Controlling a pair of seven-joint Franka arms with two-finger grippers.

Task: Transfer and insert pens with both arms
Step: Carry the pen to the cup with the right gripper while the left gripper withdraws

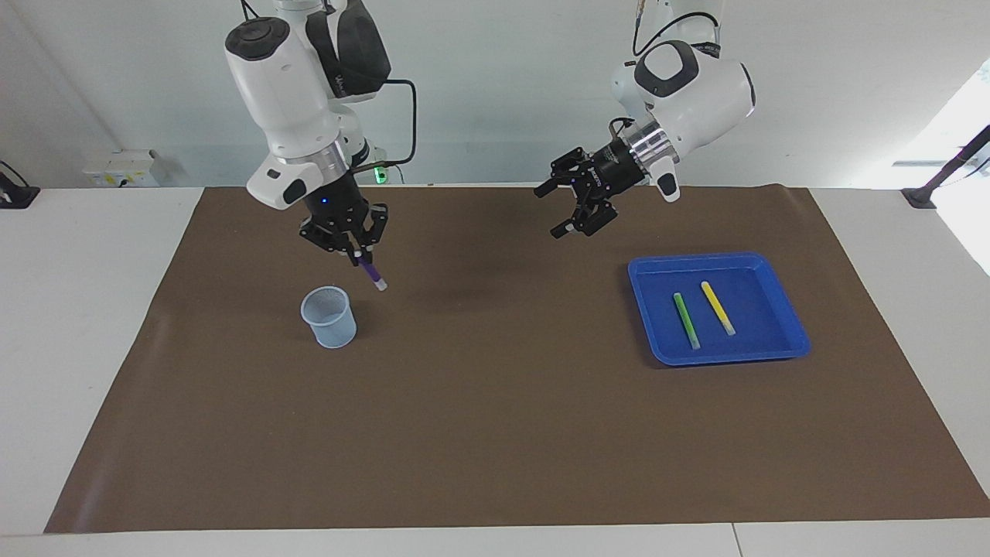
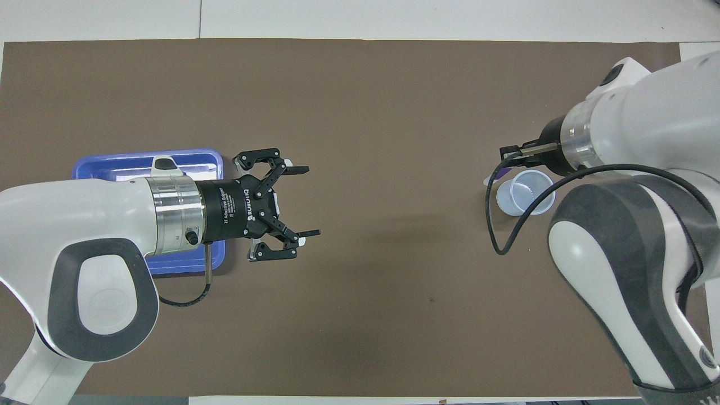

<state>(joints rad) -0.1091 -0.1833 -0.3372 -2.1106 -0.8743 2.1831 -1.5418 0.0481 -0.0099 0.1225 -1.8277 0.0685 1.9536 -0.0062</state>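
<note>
Right jaws (image 1: 354,251) (clamped) hold purple pen (image 1: 372,274)

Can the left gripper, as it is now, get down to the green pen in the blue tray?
Probably yes. The left gripper hangs open over the mat beside the blue tray, and nothing covers the green pen; only the yellow pen lies close beside it.

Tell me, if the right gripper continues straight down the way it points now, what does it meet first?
Probably the brown mat beside the mesh cup. The right gripper holds the purple pen tilted, its tip beside the cup's rim, not over the opening, though depth is unclear.
</note>
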